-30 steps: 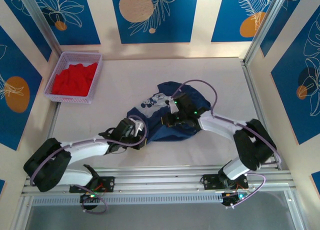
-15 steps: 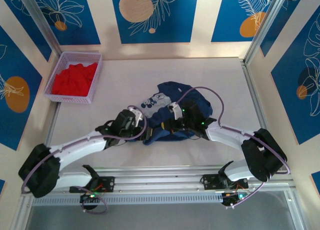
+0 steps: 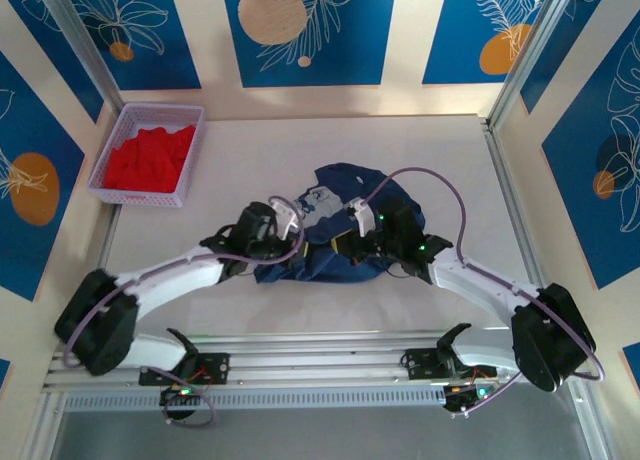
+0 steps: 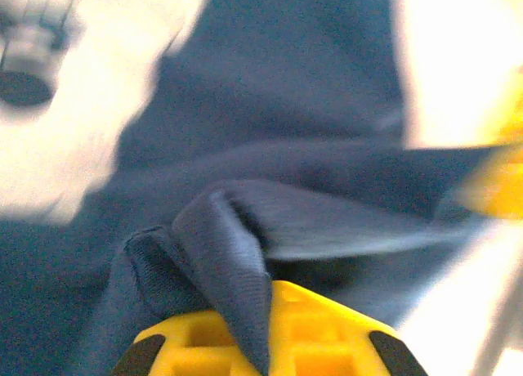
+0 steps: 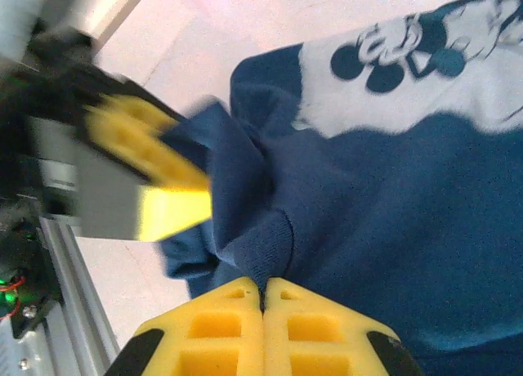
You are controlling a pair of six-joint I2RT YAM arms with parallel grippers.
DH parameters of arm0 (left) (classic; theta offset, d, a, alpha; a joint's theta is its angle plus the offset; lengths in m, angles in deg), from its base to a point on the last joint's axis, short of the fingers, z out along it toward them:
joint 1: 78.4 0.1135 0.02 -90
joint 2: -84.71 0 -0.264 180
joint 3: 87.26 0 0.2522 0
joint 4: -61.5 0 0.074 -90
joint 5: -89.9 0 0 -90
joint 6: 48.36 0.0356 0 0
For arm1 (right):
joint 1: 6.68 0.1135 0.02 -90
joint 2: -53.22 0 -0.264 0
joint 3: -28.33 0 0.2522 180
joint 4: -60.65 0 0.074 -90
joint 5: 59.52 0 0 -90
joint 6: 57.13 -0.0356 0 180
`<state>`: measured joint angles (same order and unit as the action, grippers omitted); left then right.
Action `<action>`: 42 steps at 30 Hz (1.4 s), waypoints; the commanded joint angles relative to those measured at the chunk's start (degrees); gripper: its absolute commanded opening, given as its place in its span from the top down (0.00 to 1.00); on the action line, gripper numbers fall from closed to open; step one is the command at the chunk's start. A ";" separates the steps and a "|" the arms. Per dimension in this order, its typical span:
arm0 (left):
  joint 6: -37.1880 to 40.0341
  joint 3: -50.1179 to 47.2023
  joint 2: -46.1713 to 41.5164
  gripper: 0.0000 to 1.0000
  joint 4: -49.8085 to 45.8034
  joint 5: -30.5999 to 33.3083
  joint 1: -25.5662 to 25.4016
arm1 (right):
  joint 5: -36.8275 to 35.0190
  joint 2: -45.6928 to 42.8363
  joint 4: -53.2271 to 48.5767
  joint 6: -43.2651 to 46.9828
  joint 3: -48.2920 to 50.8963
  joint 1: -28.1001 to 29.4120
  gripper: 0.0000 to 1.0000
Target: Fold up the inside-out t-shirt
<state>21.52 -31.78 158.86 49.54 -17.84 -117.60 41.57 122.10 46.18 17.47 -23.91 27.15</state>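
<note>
the left gripper [image 4: 274, 311] and right gripper [image 5: 263, 298] each pinch the t-shirt's [image 3: 325, 268] near edge, close together, the bunched cloth lying toward 12 o'clock.

Basket [image 3: 165, 107] back-left of t-shirt [image 3: 320, 263]

The table [image 3: 450, 160] is a flat, pale surface occupying the centre of the top view. Two items rest directly on it.

1. A lavender mesh basket [image 3: 194, 155] sits at the upper left, against the table's left edge.
2. The inside-out t-shirt [image 3: 325, 263] lies bunched at centre frame, well apart from the basket, navy with a pale printed patch facing up.
</note>
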 commanded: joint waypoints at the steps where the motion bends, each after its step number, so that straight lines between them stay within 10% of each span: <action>1: 0.50 0.03 -9.39 1.00 9.44 -15.90 0.85 | -0.69 -2.72 -4.52 5.73 -3.46 -1.25 0.99; 17: 3.62 4.82 -13.26 1.00 4.64 -18.13 4.76 | 5.72 -8.54 -9.65 11.69 -7.37 -1.99 0.46; 23: 3.37 4.96 -13.05 1.00 4.36 -18.31 4.75 | 4.62 -3.31 -6.69 11.62 -9.37 0.19 0.42; 26: 3.54 4.88 -12.98 1.00 3.96 -18.30 4.75 | 4.31 -0.91 -5.73 11.02 -10.52 0.37 0.47; 32: 4.30 5.11 -14.11 1.00 0.65 -11.34 4.86 | 10.89 0.46 -6.95 9.09 -11.60 -0.30 0.99; 37: 4.97 8.54 -12.08 0.82 -9.62 10.89 4.84 | 27.42 -0.26 -3.38 0.55 -10.98 -4.08 1.00; 42: 6.83 10.78 -10.94 0.55 -15.05 16.50 4.42 | 30.96 0.19 2.69 -7.21 -9.93 -5.81 1.00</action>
<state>26.81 -22.89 148.28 39.51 -8.79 -113.11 65.59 123.00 43.86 16.67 -33.75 22.01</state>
